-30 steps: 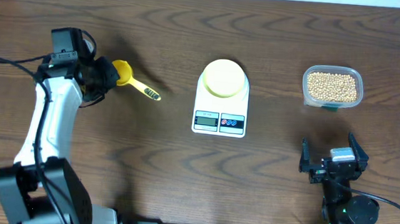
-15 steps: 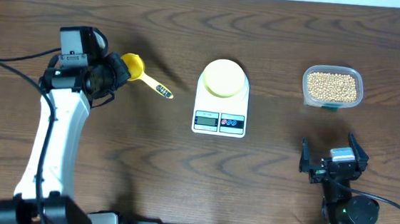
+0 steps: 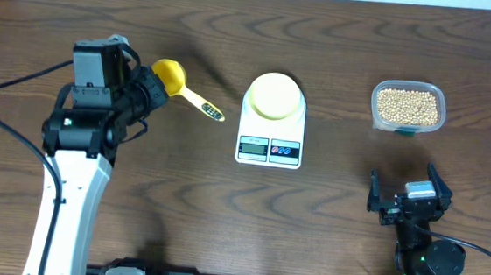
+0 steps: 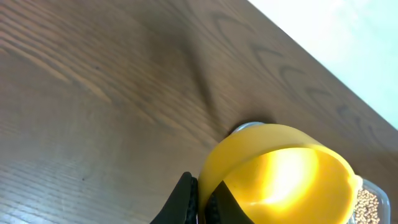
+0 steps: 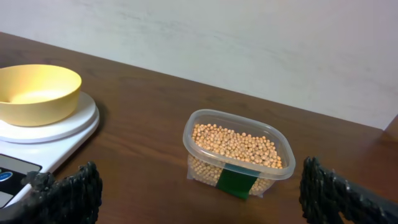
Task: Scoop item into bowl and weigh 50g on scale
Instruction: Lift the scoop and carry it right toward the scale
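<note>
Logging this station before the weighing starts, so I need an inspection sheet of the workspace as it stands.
Surface: dark wood-grain table, no spills seen.
Job's things: beans fill a clear tub, far right; empty yellow-green bowl sits on the white scale, centre.
Clutter: nothing seen.
Grippers: left gripper shut on the empty yellow scoop, at its cup; right gripper open, holding nothing, near the tub.
Cables: black cable loops left of the left arm; a second one by the right base.
Surroundings: pale wall beyond the table's far edge.
</note>
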